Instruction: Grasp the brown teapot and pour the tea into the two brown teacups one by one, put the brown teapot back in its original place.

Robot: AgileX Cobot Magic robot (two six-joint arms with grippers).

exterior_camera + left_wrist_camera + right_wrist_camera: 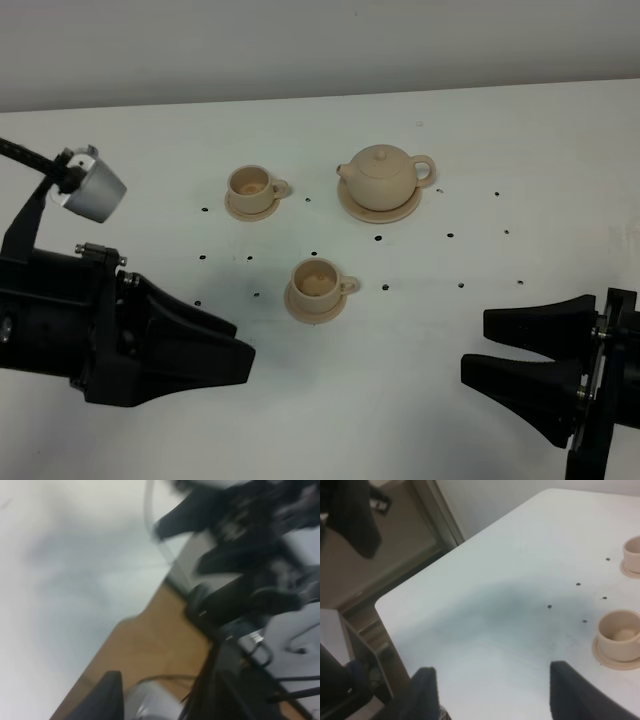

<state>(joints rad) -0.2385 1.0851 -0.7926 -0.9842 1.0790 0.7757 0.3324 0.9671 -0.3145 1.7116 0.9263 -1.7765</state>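
Currently teapot [385, 178] sits on the big saucer [380, 214], far cup [252, 185] and near cup [318, 280] left of that saucer, right gripper [475, 347] spread and empty well short of it, left gripper [243, 348] state can't tell; risk: lid [378, 155] slides off on tilt if it's loose.

White table [400, 400] with small dark dots, pale wall [300, 40] behind, brown floor [150, 650] beside
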